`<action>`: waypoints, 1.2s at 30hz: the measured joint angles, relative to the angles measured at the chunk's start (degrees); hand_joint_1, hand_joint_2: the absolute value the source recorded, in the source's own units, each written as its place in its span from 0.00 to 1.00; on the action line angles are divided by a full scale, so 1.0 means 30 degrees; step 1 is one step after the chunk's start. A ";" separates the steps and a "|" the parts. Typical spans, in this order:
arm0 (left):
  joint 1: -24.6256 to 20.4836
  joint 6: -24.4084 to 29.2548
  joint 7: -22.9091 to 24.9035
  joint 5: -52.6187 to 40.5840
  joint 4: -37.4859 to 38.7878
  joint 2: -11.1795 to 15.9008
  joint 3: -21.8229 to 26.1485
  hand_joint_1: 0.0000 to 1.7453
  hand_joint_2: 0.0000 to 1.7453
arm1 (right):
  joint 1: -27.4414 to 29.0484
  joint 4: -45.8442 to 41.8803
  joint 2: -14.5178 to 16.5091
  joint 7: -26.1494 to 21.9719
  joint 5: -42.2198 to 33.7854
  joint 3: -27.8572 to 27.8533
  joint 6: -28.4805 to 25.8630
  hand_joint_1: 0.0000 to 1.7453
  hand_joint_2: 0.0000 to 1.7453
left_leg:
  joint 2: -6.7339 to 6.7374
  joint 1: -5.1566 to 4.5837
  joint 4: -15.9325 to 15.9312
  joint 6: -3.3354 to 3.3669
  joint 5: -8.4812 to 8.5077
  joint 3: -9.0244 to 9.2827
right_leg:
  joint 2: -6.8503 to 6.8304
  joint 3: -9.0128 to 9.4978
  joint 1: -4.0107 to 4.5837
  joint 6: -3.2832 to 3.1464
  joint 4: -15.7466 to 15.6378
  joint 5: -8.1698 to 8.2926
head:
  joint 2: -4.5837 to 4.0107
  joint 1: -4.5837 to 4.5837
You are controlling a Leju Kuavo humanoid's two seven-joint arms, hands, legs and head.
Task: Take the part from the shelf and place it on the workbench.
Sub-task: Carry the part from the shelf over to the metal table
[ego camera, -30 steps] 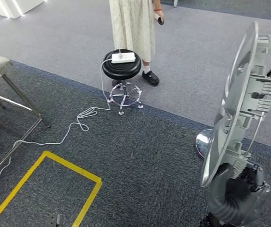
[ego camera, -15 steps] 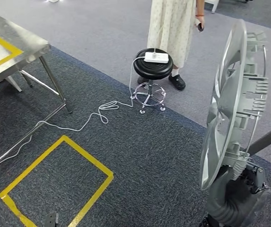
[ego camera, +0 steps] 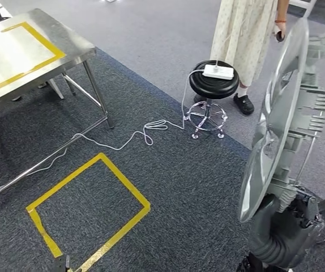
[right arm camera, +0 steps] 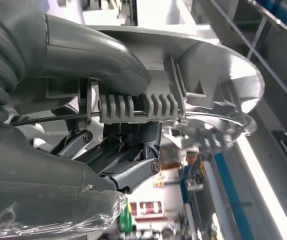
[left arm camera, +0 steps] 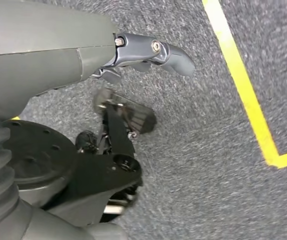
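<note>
The silver part [ego camera: 287,113] stands upright at near right, clamped in the right hand [ego camera: 287,235] below it. The left hand [left arm camera: 134,95] hangs over the carpet, fingers apart, holding nothing. The steel tabletop [ego camera: 45,62] with yellow tape lies far left, well apart from the part.

Stool [ego camera: 213,86] and cable [ego camera: 122,144] beside workbench [ego camera: 45,56]

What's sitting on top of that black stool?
A white power strip lies on the black stool's seat, its white cable trailing down to the carpet toward the workbench. The part of the seat beneath the strip is covered.
</note>
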 joint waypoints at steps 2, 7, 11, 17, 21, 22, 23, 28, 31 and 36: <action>-0.0068 0.0007 -0.0040 0.0111 0.0000 0.0007 0.0013 0.00 1.00 | -0.0031 0.0020 0.0000 0.0018 0.0015 -0.0049 0.0000 1.00 1.00 | 0.0336 0.0009 0.2151 -0.0010 -0.0764 -0.1026 | -0.0590 -0.0020 0.0089 -0.0054 0.0001 -0.0020 | -0.0002 -0.0051; -0.0104 0.0075 -0.0036 0.0209 0.0000 0.0002 0.0031 0.00 1.00 | -0.0039 0.0053 0.0000 0.0075 0.0075 -0.0111 -0.0089 1.00 1.00 | 0.1675 -0.0283 -0.1786 0.0541 0.1204 0.1291 | -0.1771 0.0092 0.0358 0.0030 0.0026 -0.0143 | 0.0000 -0.0098; -0.0062 0.0106 -0.0011 0.0207 0.0000 0.0055 0.0033 0.00 1.00 | -0.0102 0.0096 0.0000 0.0191 0.0065 -0.0127 -0.0231 1.00 1.00 | 0.1595 -0.0387 -0.3035 0.0893 0.1403 0.1754 | -0.2471 0.0204 0.0495 0.0381 -0.0033 -0.0279 | 0.0004 -0.0038; -0.0054 0.0078 0.0009 0.0131 0.0000 0.0166 0.0040 0.00 1.00 | -0.0285 0.0268 0.0000 0.0266 0.0071 -0.0138 -0.0297 1.00 1.00 | 0.0140 -0.0166 -0.3192 0.1235 0.1562 0.1840 | -0.0339 -0.2152 0.0323 0.0829 0.5096 -0.2722 | 0.0005 0.0068; -0.0030 0.0080 0.0009 0.0127 0.0000 0.0199 0.0040 0.00 1.00 | -0.0307 0.0335 0.0000 0.0302 0.0062 -0.0138 -0.0340 1.00 1.00 | -0.1079 -0.0064 -0.3120 0.1055 0.1548 0.1927 | 0.0321 -0.1096 0.0096 0.0950 0.2445 -0.0751 | 0.0004 0.0079; -0.0041 0.0078 0.0013 0.0126 0.0000 0.0211 0.0040 0.00 1.00 | -0.0324 0.0339 0.0000 0.0299 0.0064 -0.0138 -0.0361 1.00 1.00 | -0.1356 -0.0050 -0.3047 0.0942 0.1535 0.1890 | 0.0774 -0.0514 -0.0003 0.0930 0.1253 -0.0336 | 0.0004 0.0094; -0.0042 0.0076 0.0017 0.0115 0.0000 0.0226 0.0040 0.00 1.00 | -0.0340 0.0346 0.0000 0.0295 0.0071 -0.0140 -0.0388 1.00 1.00 | -0.1589 -0.0029 -0.3004 0.0811 0.1547 0.1821 | 0.1142 -0.0114 -0.0062 0.0869 0.0414 -0.0114 | 0.0002 0.0108; 0.0090 0.0067 0.0046 0.0002 0.0000 0.0281 0.0040 0.00 1.00 | -0.0385 0.0362 0.0004 0.0282 0.0166 -0.0175 -0.0532 1.00 1.00 | -0.1352 0.0039 -0.2640 0.0224 0.1399 0.1326 | 0.0621 0.0103 0.0009 0.0173 -0.0051 -0.0062 | 0.0002 0.0042; -0.0008 -0.0003 0.0046 -0.0006 0.0000 0.0270 0.0031 0.00 1.00 | -0.0360 0.0362 0.0007 0.0275 0.0202 -0.0248 -0.0565 1.00 1.00 | 0.0220 -0.0007 0.0686 0.0003 -0.0312 -0.0377 | -0.0202 0.0140 0.0065 -0.0064 -0.0103 -0.0095 | 0.0002 -0.0162; 0.0026 -0.0348 0.0046 -0.0051 0.0000 0.0315 0.0004 0.00 1.00 | -0.0372 0.0362 0.0024 0.0297 0.0408 -0.0266 -0.0559 1.00 1.00 | 0.0939 -0.0092 -0.0026 0.0221 0.0818 0.0125 | -0.1468 0.0327 0.0199 -0.0057 -0.0103 -0.0257 | 0.0005 -0.0189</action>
